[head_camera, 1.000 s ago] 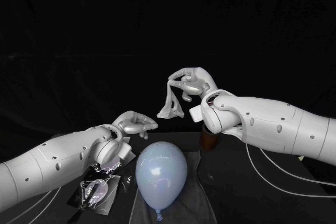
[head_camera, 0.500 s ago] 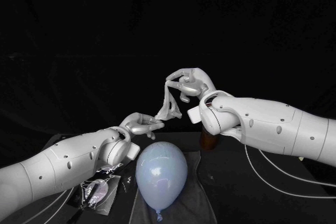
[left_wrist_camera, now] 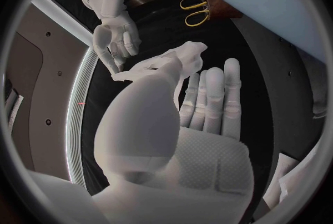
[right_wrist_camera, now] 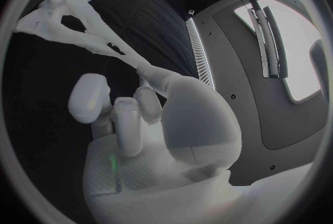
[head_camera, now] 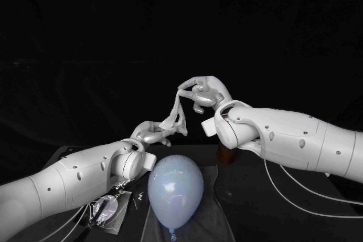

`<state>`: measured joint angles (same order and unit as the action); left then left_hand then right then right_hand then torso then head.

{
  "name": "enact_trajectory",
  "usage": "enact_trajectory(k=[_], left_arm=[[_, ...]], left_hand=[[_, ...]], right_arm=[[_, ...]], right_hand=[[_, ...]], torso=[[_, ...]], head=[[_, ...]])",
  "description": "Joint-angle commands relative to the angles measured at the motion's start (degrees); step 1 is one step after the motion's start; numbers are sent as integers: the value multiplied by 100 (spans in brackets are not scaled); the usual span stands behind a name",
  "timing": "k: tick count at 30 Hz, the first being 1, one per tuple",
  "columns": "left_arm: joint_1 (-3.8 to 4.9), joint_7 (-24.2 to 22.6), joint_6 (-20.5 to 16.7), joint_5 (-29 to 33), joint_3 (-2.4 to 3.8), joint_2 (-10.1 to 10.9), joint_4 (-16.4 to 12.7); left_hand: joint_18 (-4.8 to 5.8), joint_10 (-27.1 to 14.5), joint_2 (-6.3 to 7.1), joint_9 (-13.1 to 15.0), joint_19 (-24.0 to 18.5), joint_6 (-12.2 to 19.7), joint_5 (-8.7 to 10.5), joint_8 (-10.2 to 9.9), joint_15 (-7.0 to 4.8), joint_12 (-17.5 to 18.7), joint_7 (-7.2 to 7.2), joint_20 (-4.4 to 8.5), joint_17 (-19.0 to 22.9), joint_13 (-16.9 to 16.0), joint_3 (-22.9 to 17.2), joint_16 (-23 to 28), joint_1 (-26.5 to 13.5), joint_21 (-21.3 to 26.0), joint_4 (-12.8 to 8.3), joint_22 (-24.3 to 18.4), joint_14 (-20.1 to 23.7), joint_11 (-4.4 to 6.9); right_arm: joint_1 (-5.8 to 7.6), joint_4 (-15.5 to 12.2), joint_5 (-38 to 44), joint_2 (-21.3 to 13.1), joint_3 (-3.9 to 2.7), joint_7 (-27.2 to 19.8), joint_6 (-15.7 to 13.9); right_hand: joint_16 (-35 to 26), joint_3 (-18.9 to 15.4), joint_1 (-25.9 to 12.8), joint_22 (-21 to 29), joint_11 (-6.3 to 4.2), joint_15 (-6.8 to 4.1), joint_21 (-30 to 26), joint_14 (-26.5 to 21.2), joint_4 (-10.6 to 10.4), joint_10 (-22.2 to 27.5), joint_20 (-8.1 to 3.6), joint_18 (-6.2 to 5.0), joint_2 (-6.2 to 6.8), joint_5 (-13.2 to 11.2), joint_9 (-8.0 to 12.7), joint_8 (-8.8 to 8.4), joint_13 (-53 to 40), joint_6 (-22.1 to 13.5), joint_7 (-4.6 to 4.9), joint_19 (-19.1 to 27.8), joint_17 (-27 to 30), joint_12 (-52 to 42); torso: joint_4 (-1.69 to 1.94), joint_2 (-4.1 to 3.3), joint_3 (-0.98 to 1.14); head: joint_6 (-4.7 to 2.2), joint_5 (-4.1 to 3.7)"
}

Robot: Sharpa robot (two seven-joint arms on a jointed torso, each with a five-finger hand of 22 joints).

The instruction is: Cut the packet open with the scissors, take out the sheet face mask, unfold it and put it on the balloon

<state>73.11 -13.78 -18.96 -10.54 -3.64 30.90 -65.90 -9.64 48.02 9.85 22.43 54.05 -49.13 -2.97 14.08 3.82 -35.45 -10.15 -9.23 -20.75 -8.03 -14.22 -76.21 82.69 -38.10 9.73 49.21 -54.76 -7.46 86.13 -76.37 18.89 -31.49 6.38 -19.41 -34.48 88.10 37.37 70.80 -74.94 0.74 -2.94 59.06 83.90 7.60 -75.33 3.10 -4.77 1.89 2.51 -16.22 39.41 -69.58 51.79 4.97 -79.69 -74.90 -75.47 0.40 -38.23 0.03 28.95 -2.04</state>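
The white sheet face mask (head_camera: 176, 108) hangs as a crumpled strip above the table. My right hand (head_camera: 203, 91) pinches its upper end, raised high over the far side. My left hand (head_camera: 155, 133) has come under it and has its part-open fingers around the lower end just beyond the balloon. In the right wrist view the mask (right_wrist_camera: 83, 29) stretches taut away from my right hand (right_wrist_camera: 132, 124). In the left wrist view the mask (left_wrist_camera: 182, 56) lies at the thumb tip of my left hand (left_wrist_camera: 201, 107). The pale blue balloon (head_camera: 175, 187) lies on a grey mat, knot toward me.
The cut packet (head_camera: 106, 209) lies on the table below my left arm. Yellow-handled scissors (left_wrist_camera: 196, 10) stand in a brown cup (head_camera: 225, 153) behind the balloon. White cables run under my right arm (head_camera: 302, 142).
My left hand has moved right to the mask's lower end. My right hand has shifted slightly left and up with the mask.
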Motion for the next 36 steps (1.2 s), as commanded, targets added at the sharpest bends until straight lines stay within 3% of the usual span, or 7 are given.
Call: enact_trajectory(k=[1,6,10,15,19,31,36], left_arm=[[-2,-323,-184,331,7,-29,-22],[-4,-389,-164,348,7,-26,-35],[-4,-475,-200,363,7,-22,-41],[-5,-568,-208,368,9,-27,-42],[-5,-596,-202,352,10,-27,-41],[-9,-642,97,339,11,67,-87],[-11,-651,195,341,12,113,-117]], left_hand=[[-81,-10,-8,2,-6,-52,24,29,-14,-28,2,-13,8,-6,14,-25,87,23,12,1,17,27],[-79,-41,-35,-2,-7,-74,24,66,-17,-45,19,-6,14,-3,-5,-34,217,24,-2,9,33,29],[-81,2,-225,20,-10,-307,22,205,-39,-83,161,10,19,2,-179,-50,498,7,-59,36,57,53],[-91,357,-511,81,-20,-937,23,503,-165,-145,277,109,-5,25,-530,-127,866,-167,-230,206,55,202],[-84,622,-526,84,-69,-1085,24,547,-270,-130,281,198,-19,62,-674,-172,869,-353,-300,396,20,322],[-53,619,-659,234,-223,-872,24,619,-186,26,422,135,-47,143,-800,-234,314,-346,100,491,46,237],[-65,564,-664,277,-230,-794,23,638,-189,49,403,119,-52,150,-871,-245,400,-316,67,482,82,237]], right_arm=[[5,-12,-3,7,-7,-36,28],[5,-6,-5,24,-7,-34,31],[5,-14,-6,18,-7,-32,36],[5,-18,-6,6,-7,-34,25],[5,1,-7,5,-6,-38,8],[5,172,-7,-40,-6,-8,-9],[-6,253,0,-59,-2,31,-26]], right_hand=[[22,7,-37,-766,-8,-4,-3,460,-23,-17,6,-72,-14,28,-10,21,-7,24,2,-5,-968,-23],[20,8,-37,-763,-8,-3,-17,458,-23,-13,7,-74,-14,28,-10,21,0,23,2,-1,-962,-18],[20,8,-37,-763,-8,-3,-17,458,-23,-13,7,-74,-14,28,-10,21,0,23,2,-1,-962,-18],[19,8,-39,-765,-7,-3,-10,457,-23,-16,7,-73,-15,28,-11,22,-4,21,3,-3,-957,-21],[16,8,-39,-763,-7,-3,-17,455,-23,-16,7,-74,-15,28,-12,22,-4,21,3,-1,-949,-21],[16,8,-39,-763,-7,-3,-17,455,-23,-16,7,-74,-15,28,-12,22,-4,21,3,-1,-949,-21],[18,9,-41,-762,-6,-2,-20,457,-23,-17,7,-74,-16,28,-14,24,-7,19,4,0,-958,-23]], torso=[[1,1,5],[1,4,3],[0,2,0],[4,-3,0],[5,-1,2],[4,2,-3],[5,-1,0]], head=[[-9,24],[-5,7],[-3,9],[-3,12],[-2,28],[-11,12],[-14,12]])
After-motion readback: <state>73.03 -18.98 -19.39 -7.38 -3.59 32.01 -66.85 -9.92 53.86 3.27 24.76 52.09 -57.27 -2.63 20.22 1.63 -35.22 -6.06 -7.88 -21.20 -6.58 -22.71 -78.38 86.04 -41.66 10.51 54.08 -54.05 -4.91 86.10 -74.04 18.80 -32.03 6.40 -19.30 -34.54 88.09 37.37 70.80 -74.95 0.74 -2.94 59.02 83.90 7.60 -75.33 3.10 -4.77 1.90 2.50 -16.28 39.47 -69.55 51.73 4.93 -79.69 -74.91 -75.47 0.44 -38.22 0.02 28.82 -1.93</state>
